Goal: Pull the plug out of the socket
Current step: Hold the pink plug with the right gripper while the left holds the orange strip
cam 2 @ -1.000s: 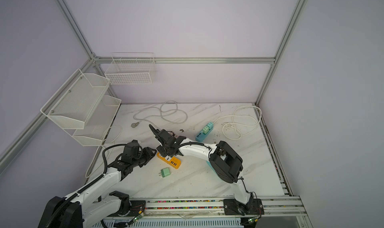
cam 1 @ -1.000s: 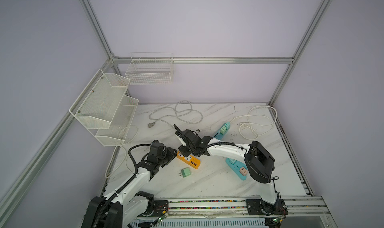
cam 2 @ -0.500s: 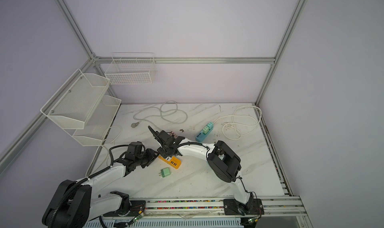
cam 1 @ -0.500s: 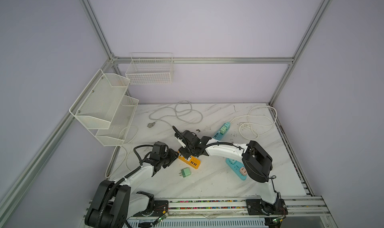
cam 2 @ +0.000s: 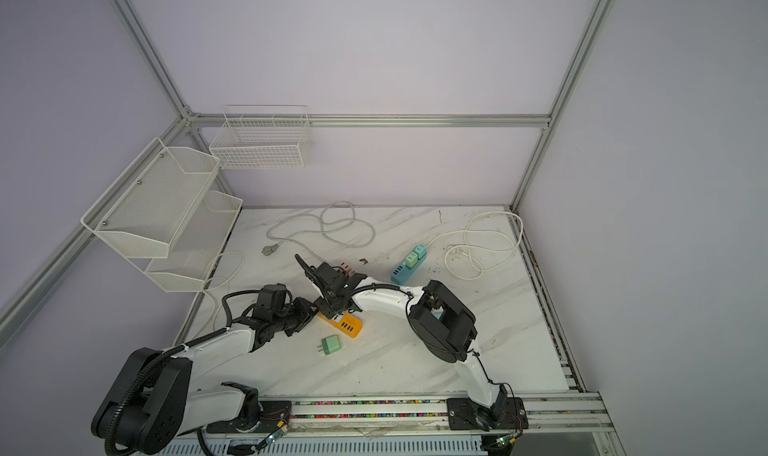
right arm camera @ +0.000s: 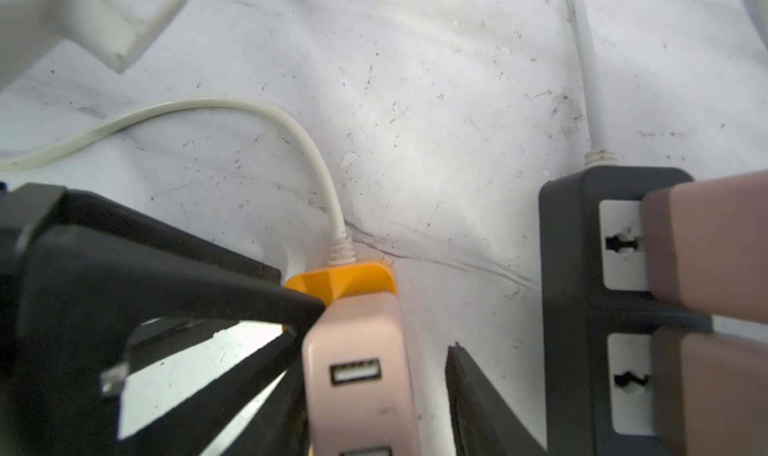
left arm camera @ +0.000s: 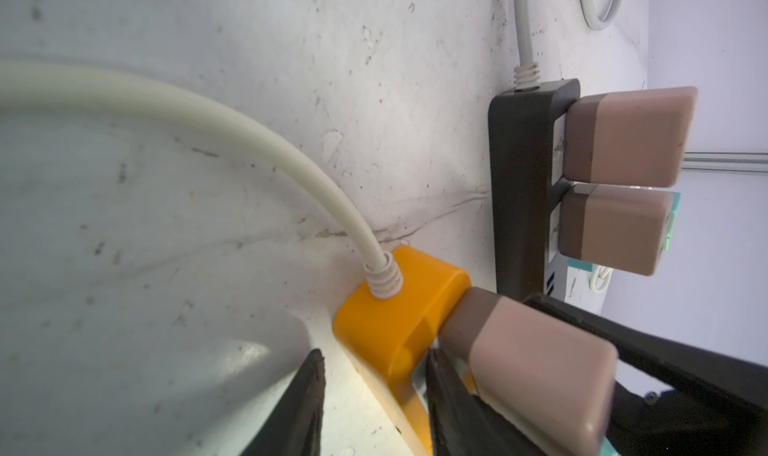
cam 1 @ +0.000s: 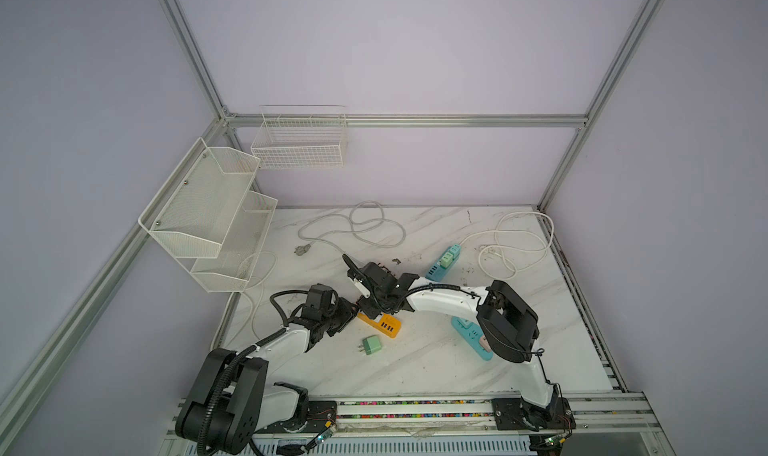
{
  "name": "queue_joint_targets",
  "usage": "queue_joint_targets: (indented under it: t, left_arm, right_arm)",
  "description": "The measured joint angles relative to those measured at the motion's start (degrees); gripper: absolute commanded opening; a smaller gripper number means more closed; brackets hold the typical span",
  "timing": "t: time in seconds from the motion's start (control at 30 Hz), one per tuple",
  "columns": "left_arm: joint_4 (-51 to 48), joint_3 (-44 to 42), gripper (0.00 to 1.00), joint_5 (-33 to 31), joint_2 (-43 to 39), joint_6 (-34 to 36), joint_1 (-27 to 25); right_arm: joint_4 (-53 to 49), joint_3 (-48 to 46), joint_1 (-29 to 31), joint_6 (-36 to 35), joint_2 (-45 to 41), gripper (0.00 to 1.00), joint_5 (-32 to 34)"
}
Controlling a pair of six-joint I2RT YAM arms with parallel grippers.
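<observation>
An orange socket strip point(cam 1: 385, 326) point(cam 2: 348, 326) lies on the marble table, with a white cord at its end. A pink plug point(right arm camera: 361, 370) point(left arm camera: 532, 375) with USB ports sits in it. In the left wrist view my left gripper point(left arm camera: 374, 352) straddles the cord end of the orange socket strip point(left arm camera: 395, 321), open, with a gap at one finger point(left arm camera: 305, 400). My right gripper point(right arm camera: 374, 345) is open around the pink plug, and a gap shows at one finger point(right arm camera: 469, 391). In both top views the two grippers point(cam 1: 351, 310) point(cam 1: 371, 306) meet over the strip and hide the plug.
A black strip point(left arm camera: 519, 183) point(right arm camera: 573, 308) with two pink plugs lies close beside. A loose green plug point(cam 1: 372, 345) lies in front. Two teal strips point(cam 1: 442, 262) point(cam 1: 469, 333) lie right, white cords point(cam 1: 511, 241) at the back, and wire baskets point(cam 1: 208, 212) hang left.
My left arm has reached in toward the orange strip and its jaws have narrowed around it. The right jaws have narrowed a little around the pink plug.
</observation>
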Motion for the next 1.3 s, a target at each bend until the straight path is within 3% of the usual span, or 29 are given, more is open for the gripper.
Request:
queue_joint_targets:
  t: [0.9, 1.3]
  left_arm:
    - [4.63, -3.34, 0.35, 0.17, -1.51, -1.66, 0.00]
    - [5.75, -4.52, 0.35, 0.61, -2.16, -2.05, 0.00]
  right_arm:
    - [-1.84, 0.48, 0.00, -3.23, 0.63, 0.45, -2.49]
    - [-2.19, 1.01, 0.00, -5.09, 0.87, 0.30, -2.67]
